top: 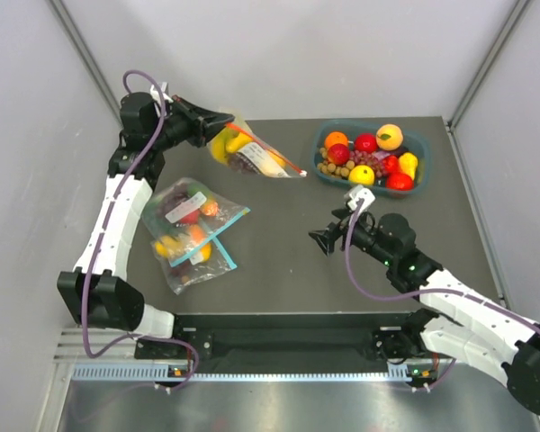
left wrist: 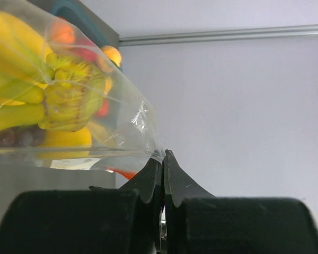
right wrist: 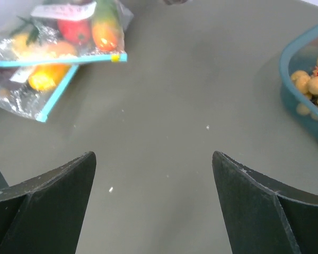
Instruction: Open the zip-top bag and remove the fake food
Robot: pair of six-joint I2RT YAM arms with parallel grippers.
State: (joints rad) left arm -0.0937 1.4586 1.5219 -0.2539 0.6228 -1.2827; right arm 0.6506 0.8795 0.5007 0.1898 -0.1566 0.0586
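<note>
The zip-top bag (top: 255, 155), fake food (left wrist: 63, 100) inside, is pinched by your left gripper (top: 225, 121); your right gripper (top: 319, 240) stands spread wide.

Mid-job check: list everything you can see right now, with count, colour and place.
zip-top bag: one, clear with a red-orange strip, held at back left
fake food: yellow bananas and dark grapes at least, inside that bag
blue-strip bags: two, clear with teal strips, fruit inside, overlapping on the left of the table
bin: one, teal, back right of the table
loose fruit: many, red, orange and yellow, in the bin
table: one, dark grey
left end effector: black, shut on the zip-top bag's edge
right end effector: black, open, over bare table right of centre
</note>
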